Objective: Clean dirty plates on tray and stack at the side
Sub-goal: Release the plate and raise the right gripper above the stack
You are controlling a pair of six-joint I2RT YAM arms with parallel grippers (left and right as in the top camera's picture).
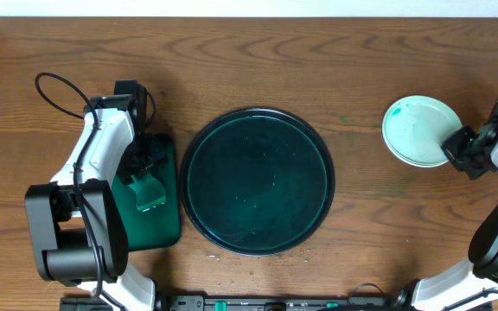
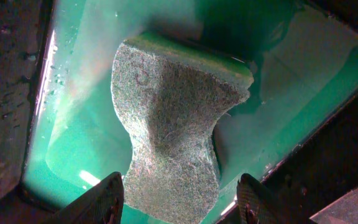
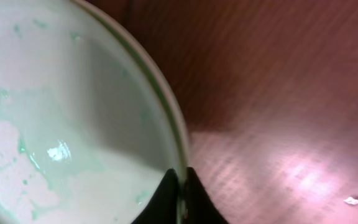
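Plates (image 1: 415, 128) are off the tray (image 1: 258, 112) and the job looks almost finished.

The tray bears nothing. Right of it, on bare wood, lies one round outline with only a faint green smear, and whether more plates lie beneath cannot be told. The right gripper (image 1: 462, 149) sits at that outline's side away from the tray, its tips pressed close on the plate (image 3: 73, 124) rim. What seems left is to let go and draw clear. Left of the tray, the left gripper (image 2: 182, 205) hangs spread over the sponge (image 2: 166, 118) in the small tray (image 1: 169, 226), holding nothing. There is open wood between tray and plate, and the plate lies well short of the table's far edge. The small tray crowds the tray's left rim.
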